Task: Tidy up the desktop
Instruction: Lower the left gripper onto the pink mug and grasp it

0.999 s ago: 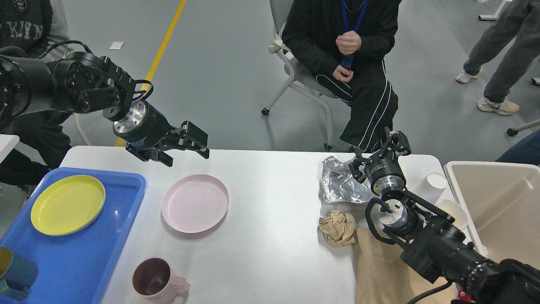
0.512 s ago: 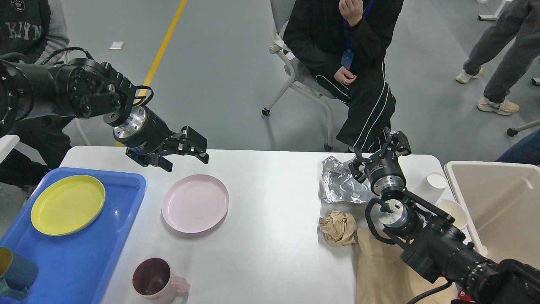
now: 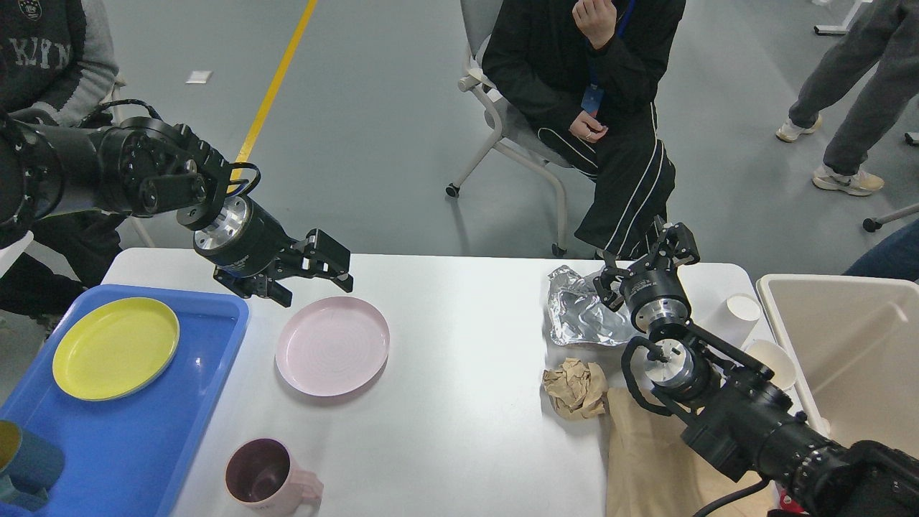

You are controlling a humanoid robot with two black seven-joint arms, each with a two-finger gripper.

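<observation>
The white desktop (image 3: pixel 467 373) spans the view. On its left half lie a pink plate (image 3: pixel 332 345) and, nearer me, a pink mug (image 3: pixel 264 474). My left gripper (image 3: pixel 316 286) hangs open well above the plate's far left rim, holding nothing. On the right are crumpled silver foil (image 3: pixel 583 314), a crumpled brown paper ball (image 3: pixel 574 388) and a flat brown paper bag (image 3: pixel 650 459). My right gripper (image 3: pixel 644 263) stands open at the far edge, beside the foil's right side, with nothing held.
A blue tray (image 3: pixel 136 438) at the left holds a yellow plate (image 3: pixel 115 347) and a teal mug. A beige bin (image 3: pixel 854 352) stands off the right end, with two paper cups (image 3: pixel 743 309) beside it. People sit and stand beyond the far edge.
My left gripper has come down and slightly left, closer to the pink plate's far rim. The right arm has not moved.
</observation>
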